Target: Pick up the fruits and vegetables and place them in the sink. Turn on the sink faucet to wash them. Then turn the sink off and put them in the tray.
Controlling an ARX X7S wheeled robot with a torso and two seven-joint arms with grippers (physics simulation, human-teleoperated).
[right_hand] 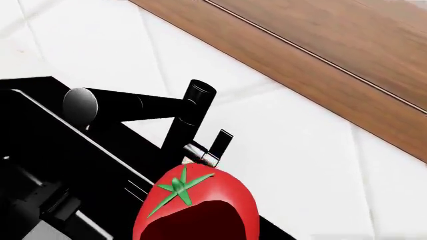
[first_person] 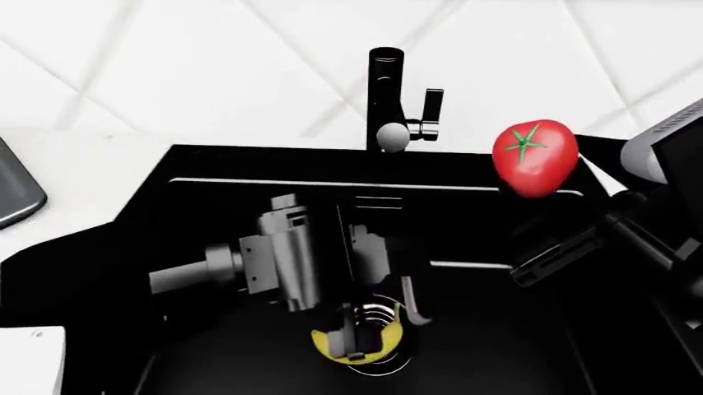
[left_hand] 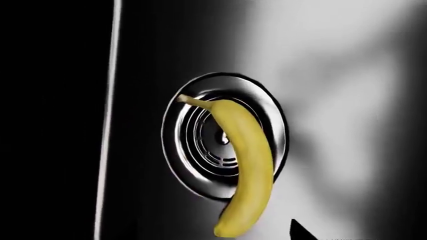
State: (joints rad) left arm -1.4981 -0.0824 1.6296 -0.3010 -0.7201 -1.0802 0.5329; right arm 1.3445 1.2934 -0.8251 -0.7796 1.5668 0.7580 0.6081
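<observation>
1. Carrying tomato (first_person: 535, 157) in right gripper (first_person: 555, 202), pinched, at 1 o'clock over sink (first_person: 472, 222).
2. Lowering before releasing, keeping off faucet (first_person: 384, 99).
3. Banana (left_hand: 245, 165) lying on drain (left_hand: 200, 137); left gripper (first_person: 363, 329) state unclear.

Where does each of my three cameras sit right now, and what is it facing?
Head: high, looking down into the sink; both arms show, left claw over the banana.
Left wrist: above the basin, facing the banana on the drain; almost none of the robot shows.
Right wrist: behind the tomato, facing the faucet.
Shared: head and right wrist both show tomato and faucet.
</observation>
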